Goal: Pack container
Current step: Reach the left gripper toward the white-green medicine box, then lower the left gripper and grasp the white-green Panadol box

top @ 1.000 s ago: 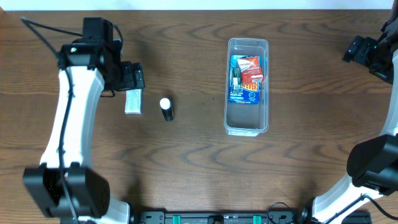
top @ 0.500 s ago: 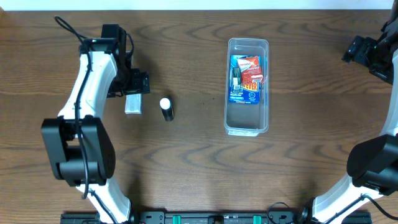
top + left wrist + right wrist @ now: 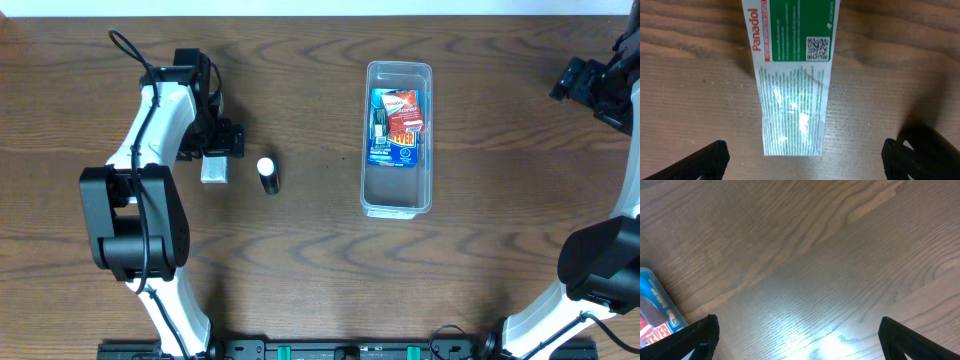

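Note:
The container (image 3: 398,195), a clear narrow bin, stands right of centre and holds a blue pack (image 3: 392,150) and a red pack (image 3: 405,112). A white and green Panadol box (image 3: 214,168) lies flat on the table at the left; in the left wrist view the box (image 3: 794,85) lies just ahead of the fingertips. My left gripper (image 3: 219,141) (image 3: 802,162) is open, right above the box's near half, jaws spread wider than the box. A small bottle with a white cap (image 3: 267,173) lies right of the box. My right gripper (image 3: 583,82) (image 3: 799,339) is open and empty at the far right.
The wooden table (image 3: 300,260) carries everything. The right wrist view shows a corner of the blue pack (image 3: 655,305) at its left edge. The left arm's white links (image 3: 140,150) reach from the front left toward the box.
The left arm has swung right and its gripper has moved down over the Panadol box's near half. The box, bottle, container and right arm have not moved.

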{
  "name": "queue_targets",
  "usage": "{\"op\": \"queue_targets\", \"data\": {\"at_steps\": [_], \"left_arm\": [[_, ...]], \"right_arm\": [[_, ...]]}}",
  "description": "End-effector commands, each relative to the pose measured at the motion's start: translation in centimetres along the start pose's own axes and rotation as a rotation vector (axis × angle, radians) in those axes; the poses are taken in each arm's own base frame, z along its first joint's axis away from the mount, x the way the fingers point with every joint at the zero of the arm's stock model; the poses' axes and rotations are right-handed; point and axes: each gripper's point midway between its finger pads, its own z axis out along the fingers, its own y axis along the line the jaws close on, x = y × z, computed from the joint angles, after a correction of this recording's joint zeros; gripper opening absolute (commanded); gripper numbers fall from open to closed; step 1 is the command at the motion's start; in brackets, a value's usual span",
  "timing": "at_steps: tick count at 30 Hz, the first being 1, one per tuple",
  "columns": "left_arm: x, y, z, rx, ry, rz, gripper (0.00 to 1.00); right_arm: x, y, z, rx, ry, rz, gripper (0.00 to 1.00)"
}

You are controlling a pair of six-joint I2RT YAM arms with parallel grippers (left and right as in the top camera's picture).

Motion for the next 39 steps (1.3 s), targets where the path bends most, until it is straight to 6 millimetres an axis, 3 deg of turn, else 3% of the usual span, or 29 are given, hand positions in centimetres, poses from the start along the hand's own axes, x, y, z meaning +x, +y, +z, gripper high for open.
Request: {"op": "queue_targets", "data": {"at_steps": [1, 20, 39], "left_arm": [[0.2, 0.4, 0.8, -0.013, 0.017, 0.011, 0.98], [1.3, 0.4, 3.5, -0.013, 0.027, 0.011, 0.98], [-0.1, 0.4, 4.8, -0.011, -0.046, 0.010, 0.98]], "right_arm": [[0.0, -0.2, 0.1, 0.008, 0.003, -0.004, 0.99], [0.0, -0.2, 0.1, 0.008, 0.003, -0.004, 0.99], [0.0, -0.2, 0.1, 0.008, 0.003, -0.004, 0.99]]}}
